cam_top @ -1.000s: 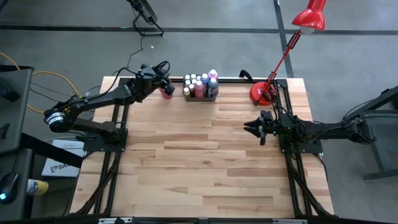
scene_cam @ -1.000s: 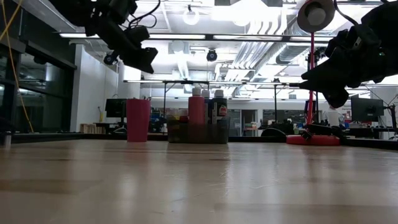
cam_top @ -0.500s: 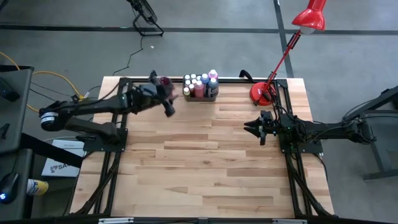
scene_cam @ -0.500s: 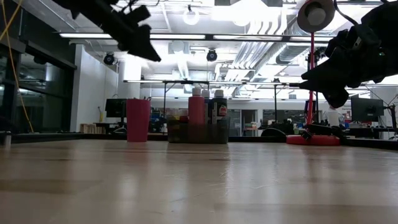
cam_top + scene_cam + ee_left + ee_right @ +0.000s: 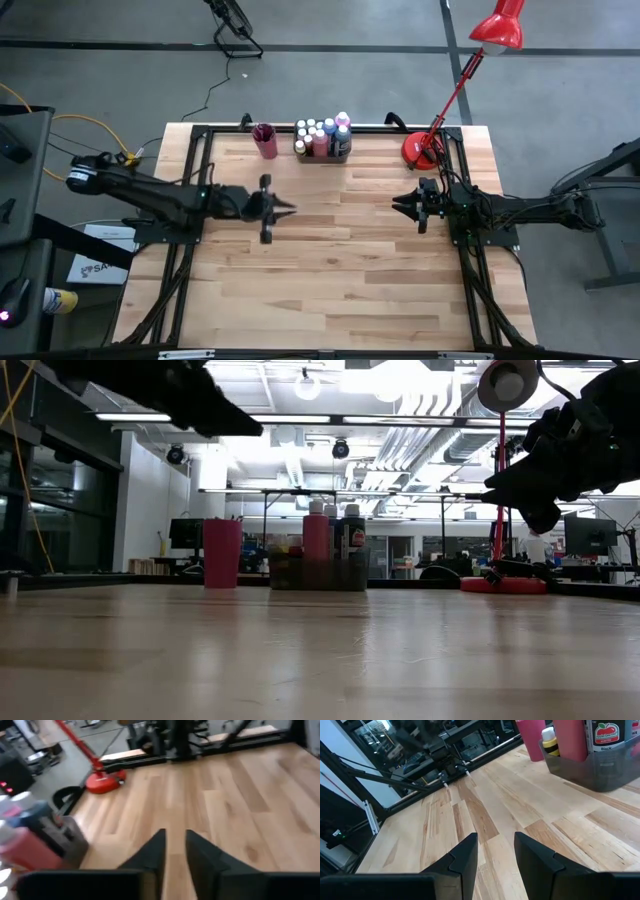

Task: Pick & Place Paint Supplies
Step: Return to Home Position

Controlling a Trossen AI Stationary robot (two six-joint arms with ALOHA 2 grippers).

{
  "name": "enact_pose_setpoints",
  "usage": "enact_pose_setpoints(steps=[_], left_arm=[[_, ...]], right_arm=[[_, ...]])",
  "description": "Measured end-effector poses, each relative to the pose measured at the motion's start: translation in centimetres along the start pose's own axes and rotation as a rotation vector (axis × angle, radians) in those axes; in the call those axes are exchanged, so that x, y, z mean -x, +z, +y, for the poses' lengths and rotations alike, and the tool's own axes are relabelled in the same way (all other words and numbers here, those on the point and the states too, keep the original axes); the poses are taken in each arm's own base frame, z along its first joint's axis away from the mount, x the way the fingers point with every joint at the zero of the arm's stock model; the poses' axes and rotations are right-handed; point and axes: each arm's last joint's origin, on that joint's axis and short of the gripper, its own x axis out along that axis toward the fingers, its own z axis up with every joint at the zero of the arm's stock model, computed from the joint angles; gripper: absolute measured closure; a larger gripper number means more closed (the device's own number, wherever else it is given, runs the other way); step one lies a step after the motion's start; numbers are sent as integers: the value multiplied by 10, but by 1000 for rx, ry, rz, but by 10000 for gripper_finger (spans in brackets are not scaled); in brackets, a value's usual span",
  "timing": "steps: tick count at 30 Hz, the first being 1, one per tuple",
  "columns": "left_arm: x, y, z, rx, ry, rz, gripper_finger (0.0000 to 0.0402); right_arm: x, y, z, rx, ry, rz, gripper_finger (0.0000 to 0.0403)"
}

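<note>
Several small paint bottles (image 5: 322,135) with pale caps stand upright in a grey tray (image 5: 343,154) at the table's far edge; pink, blue and yellow ones show. The low view has the tall pink bottle (image 5: 316,538) in the tray (image 5: 318,573). Left of the tray stands the red cup (image 5: 266,145). My left gripper (image 5: 288,207) hovers open and empty over the table's middle left, pointing right. My right gripper (image 5: 401,203) waits open and empty at the middle right, raised off the table.
A red desk lamp stands with its base (image 5: 421,150) at the far right corner, its arm reaching over the far edge. Black frame rails run along the far, left and right edges. Bare wood (image 5: 340,270) stretches between the grippers and to the near edge.
My left gripper has drawn back from above the red cup at the far edge toward the near edge, to the table's middle left. It has turned from pointing toward the far edge to pointing toward the table's right. Cup, tray and right arm have stayed put.
</note>
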Motion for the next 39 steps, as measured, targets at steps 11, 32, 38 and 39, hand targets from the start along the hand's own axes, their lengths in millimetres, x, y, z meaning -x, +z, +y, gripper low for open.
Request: enact_pose_setpoints(steps=[11, 32, 38, 39], left_arm=[[16, -42, -16, -31, -33, -123, 400], [92, -93, 0, -303, -97, -323, 401], [107, -101, 4, -395, -86, -317, 401], [109, -102, 5, -413, -83, -319, 401]], right_arm=[[0, 0, 0, 0, 0, 0, 280], [0, 0, 0, 0, 0, 1, 280], [0, 0, 0, 0, 1, 0, 280], [0, 0, 0, 0, 0, 1, 280]])
